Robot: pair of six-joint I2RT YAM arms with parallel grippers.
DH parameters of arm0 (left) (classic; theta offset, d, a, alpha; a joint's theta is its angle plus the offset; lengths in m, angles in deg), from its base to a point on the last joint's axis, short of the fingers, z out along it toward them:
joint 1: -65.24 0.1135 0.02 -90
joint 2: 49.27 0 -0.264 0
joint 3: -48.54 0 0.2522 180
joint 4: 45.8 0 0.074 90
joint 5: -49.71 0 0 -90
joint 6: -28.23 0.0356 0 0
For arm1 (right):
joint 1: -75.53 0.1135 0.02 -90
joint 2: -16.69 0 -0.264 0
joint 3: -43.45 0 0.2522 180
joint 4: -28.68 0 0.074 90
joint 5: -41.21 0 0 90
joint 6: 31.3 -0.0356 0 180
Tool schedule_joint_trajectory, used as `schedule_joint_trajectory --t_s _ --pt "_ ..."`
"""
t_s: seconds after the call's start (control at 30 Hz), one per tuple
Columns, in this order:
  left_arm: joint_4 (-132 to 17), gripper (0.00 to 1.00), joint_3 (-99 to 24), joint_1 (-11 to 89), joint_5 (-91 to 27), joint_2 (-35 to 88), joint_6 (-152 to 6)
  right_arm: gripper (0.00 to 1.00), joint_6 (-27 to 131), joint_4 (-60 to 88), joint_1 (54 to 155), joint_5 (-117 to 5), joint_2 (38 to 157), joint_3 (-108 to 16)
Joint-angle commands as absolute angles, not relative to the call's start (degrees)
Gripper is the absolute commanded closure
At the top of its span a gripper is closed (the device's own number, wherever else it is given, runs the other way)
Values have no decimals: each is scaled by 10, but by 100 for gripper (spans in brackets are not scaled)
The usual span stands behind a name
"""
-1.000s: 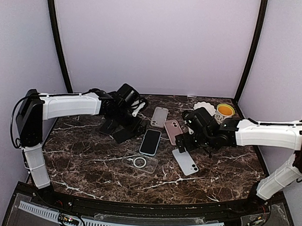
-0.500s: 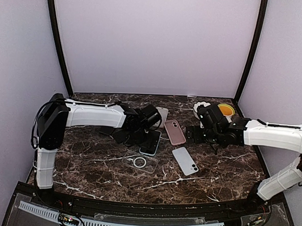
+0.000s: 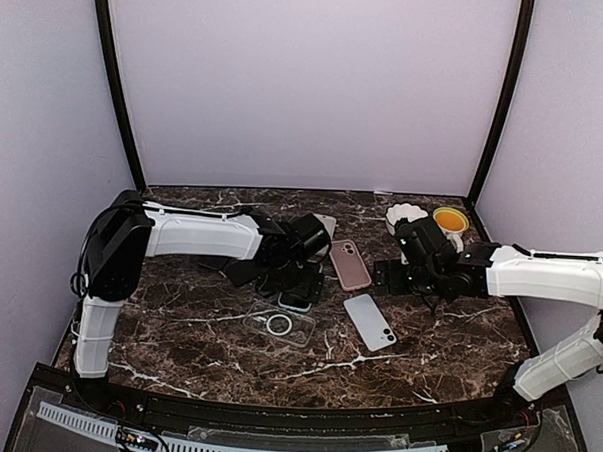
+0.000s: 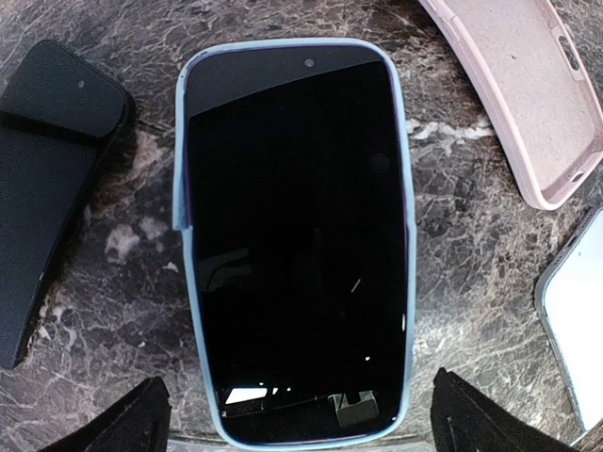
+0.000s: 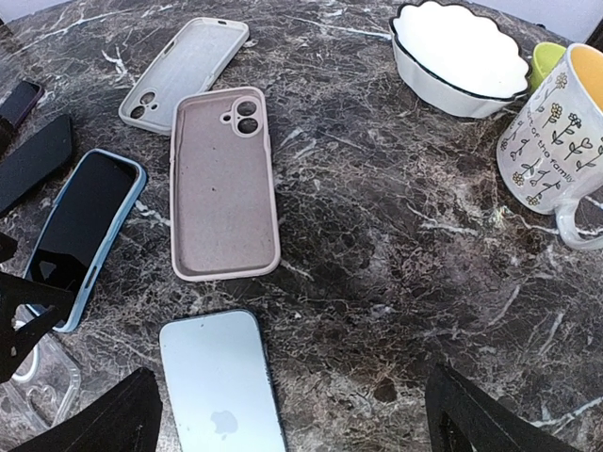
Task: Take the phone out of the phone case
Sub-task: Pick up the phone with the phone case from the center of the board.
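On the dark, white-veined marble table [image 3: 156, 350] we see a matte black slab [image 4: 42, 179] at far left. Next comes the phone [image 4: 297, 245], glossy black screen up, seated in its pale blue round-cornered case [image 4: 182, 169]. The left gripper [image 4: 301, 419] hangs over its lower end, fingers spread wide, holding nothing. Close by lie a clear case [image 3: 279, 325] with a ring, a soft pink case [image 5: 223, 184] lying inside up, and a white phone [image 5: 221, 386] bearing an apple logo. The right gripper [image 5: 292, 419] gapes empty. Rightmost stand a scalloped white bowl [image 5: 459, 56] and a flowered mug [image 5: 551, 141] whose lettering we cannot read.
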State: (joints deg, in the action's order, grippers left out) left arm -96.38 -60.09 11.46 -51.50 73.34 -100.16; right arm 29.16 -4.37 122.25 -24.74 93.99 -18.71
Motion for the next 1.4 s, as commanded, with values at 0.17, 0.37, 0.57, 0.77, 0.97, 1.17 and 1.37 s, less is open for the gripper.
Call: schedule_joint_trajectory --t_s 0.17,0.37,0.57,0.77,0.97,1.17,1.37 --pt "-987 1 -642 98 -525 767 -995 1 286 -25 1220 -247 935 -179" --pt "-997 1 -656 92 -542 792 -1000 2 287 -25 1221 -247 936 -177" --pt "-1017 1 -671 83 -569 818 -1005 1 288 -27 1221 -247 935 -177" --pt "-1024 16 -665 81 -587 827 -1021 1 290 -31 1220 -251 932 -179" --pt "-989 34 -637 81 -581 814 -992 1 291 -24 1220 -261 908 -175" --pt "-867 39 -524 82 -588 725 -931 1 289 -55 1220 -303 895 -203" --pt "-762 42 -452 82 -585 634 -832 1 276 -60 1208 -406 889 -245"
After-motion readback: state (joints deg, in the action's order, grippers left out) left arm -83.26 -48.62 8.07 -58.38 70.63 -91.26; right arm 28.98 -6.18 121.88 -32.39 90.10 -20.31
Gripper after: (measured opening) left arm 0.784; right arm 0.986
